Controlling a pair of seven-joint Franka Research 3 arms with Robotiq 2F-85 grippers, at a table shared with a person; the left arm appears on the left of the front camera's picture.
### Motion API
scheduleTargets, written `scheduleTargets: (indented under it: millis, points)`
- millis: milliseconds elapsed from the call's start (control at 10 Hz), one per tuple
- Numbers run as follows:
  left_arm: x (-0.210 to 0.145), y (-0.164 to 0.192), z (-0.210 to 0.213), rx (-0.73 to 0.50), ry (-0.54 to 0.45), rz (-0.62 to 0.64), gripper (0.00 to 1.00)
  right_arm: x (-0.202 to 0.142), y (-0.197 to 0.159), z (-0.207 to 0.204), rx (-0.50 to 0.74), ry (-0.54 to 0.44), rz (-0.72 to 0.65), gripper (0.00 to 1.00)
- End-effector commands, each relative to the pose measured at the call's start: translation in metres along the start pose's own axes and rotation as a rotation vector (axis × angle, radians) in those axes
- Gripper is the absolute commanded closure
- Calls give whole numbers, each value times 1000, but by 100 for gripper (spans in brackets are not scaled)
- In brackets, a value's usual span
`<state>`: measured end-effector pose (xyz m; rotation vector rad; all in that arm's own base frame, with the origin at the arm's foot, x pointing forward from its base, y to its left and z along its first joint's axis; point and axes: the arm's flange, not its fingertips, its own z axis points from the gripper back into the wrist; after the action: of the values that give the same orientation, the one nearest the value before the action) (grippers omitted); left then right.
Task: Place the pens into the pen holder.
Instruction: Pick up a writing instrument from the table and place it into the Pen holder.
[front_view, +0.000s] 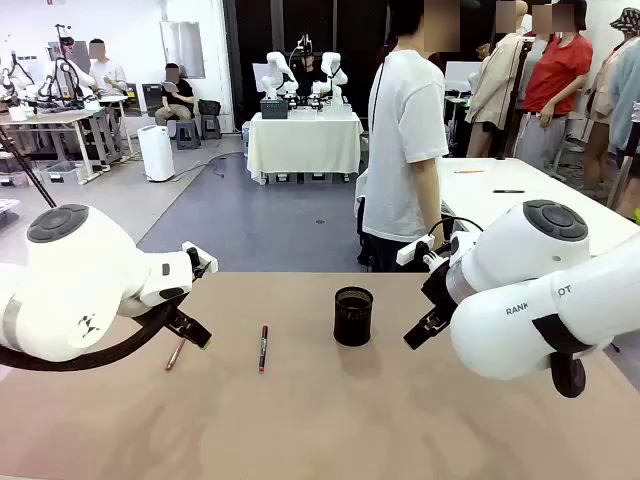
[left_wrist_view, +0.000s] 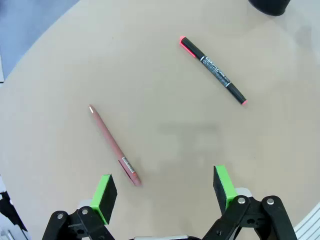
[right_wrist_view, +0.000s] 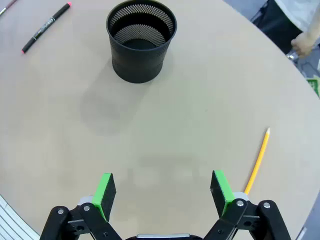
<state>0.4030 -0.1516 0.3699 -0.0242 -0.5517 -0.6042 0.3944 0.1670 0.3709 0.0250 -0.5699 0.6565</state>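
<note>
The black mesh pen holder (front_view: 353, 316) stands upright near the table's middle, also seen as the cup (right_wrist_view: 141, 41) ahead of my right gripper. A dark pen with red ends (front_view: 263, 347) lies left of it, the same pen (left_wrist_view: 213, 70) showing in the left wrist view. A brownish-red pen (left_wrist_view: 113, 145) lies flat just ahead of my left gripper (left_wrist_view: 165, 192), which hangs open above the table; the pen (front_view: 176, 353) sits below that gripper (front_view: 195, 335). A yellow pencil (right_wrist_view: 258, 160) lies beside the right finger of my open right gripper (right_wrist_view: 162, 192).
A person in a white shirt (front_view: 405, 140) stands at the far side of the tan table (front_view: 320, 420). Their hand (right_wrist_view: 302, 46) shows past the table's edge. A white table (front_view: 520, 195) stands behind on the right.
</note>
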Motion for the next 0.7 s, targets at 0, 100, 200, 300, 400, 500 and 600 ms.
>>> scheduleTargets:
  millis: [0,100,200,300,400,500,600]
  points:
    - [0,0,0,0,0,0,0,0,0,0,0,0,0,0]
    - [0,0,0,0,0,0,0,0,0,0,0,0,0,0]
    - [0,0,0,0,0,0,0,0,0,0,0,0,0,0]
    - [0,0,0,0,0,0,0,0,0,0,0,0,0,0]
    - [0,0,0,0,0,0,0,0,0,0,0,0,0,0]
    - [0,0,0,0,0,0,0,0,0,0,0,0,0,0]
    - [0,0,0,0,0,0,0,0,0,0,0,0,0,0]
